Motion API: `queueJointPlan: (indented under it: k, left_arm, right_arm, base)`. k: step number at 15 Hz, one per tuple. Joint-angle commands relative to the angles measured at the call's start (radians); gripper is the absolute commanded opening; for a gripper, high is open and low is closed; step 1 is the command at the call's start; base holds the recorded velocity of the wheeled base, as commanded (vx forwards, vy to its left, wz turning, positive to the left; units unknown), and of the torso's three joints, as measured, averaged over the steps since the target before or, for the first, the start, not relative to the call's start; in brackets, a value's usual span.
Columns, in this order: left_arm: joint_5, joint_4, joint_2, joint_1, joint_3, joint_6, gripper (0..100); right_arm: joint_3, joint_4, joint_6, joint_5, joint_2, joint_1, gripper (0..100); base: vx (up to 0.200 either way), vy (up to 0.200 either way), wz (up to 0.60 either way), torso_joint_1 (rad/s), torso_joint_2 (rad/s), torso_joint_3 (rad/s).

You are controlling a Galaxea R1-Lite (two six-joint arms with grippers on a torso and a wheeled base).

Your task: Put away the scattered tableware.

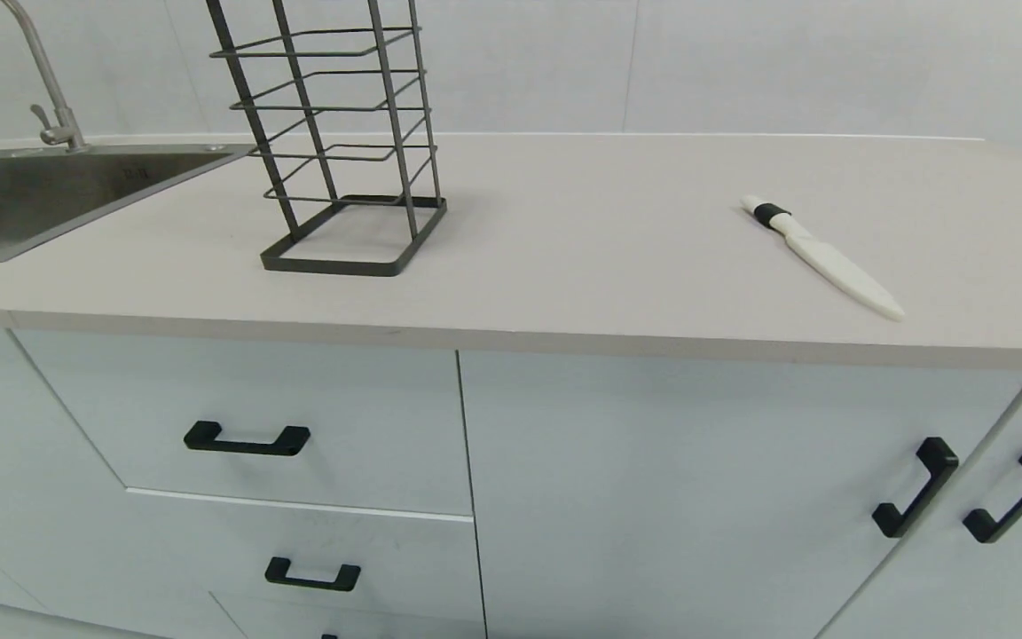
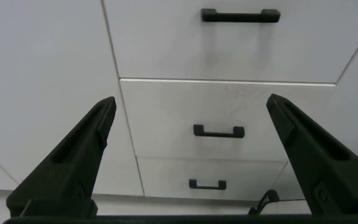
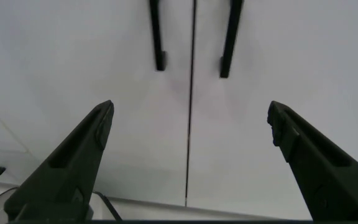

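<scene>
Knife: The white knife (image 1: pixel 821 257), with a dark band on its handle, lies flat on the counter (image 1: pixel 582 231) at the right of the head view. It sits well apart from everything else, and it is the one loose piece you have to put away.
Rack: The dark wire rack (image 1: pixel 342 151) stands upright in the upper middle-left with its tiers bare. You can take it as a likely home for tableware.
Sink: The sink (image 1: pixel 50 191) is in the upper left corner, near the rack.
Left claw: The left claw (image 2: pixel 191 102) is spread wide and holds nothing. It faces the drawer fronts (image 2: pixel 229 112) below the counter.
Right claw: The right claw (image 3: pixel 191 107) is also spread wide and empty. It faces the seam between two cabinet doors (image 3: pixel 104 93).
Next move: Your right arm is on the knife's side, so it looks like the one to raise. Aim for the handle, since a blade lying flat gives you little to pinch.
</scene>
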Motion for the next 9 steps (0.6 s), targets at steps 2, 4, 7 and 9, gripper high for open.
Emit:
queueJointPlan:
  k: [2, 4, 7, 9]
  left_arm:
    - [0.001, -0.003, 0.0, -0.001, 0.0, -0.001, 100]
    - [0.001, -0.003, 0.0, 0.0, 0.0, -0.001, 100]
    - [0.001, -0.003, 0.0, -0.001, 0.0, -0.003, 100]
    - [0.002, -0.003, 0.0, -0.001, 0.0, -0.003, 100]
  right_arm:
    - [0.0, -0.004, -0.001, 0.001, 0.001, -0.001, 100]
    - [0.0, -0.004, -0.001, 0.001, 0.001, -0.001, 100]
    - [0.0, -0.004, -0.001, 0.001, 0.001, -0.002, 100]
    - [0.0, -0.004, -0.001, 0.001, 0.003, -0.002, 100]
  base:
    - [0.0, 0.0, 0.0, 0.0, 0.0, 0.0]
    - [0.0, 0.0, 0.0, 0.0, 0.0, 0.0]
    - [0.0, 0.0, 0.0, 0.0, 0.0, 0.0]
    - [0.0, 0.0, 0.0, 0.038, -0.07, -0.016]
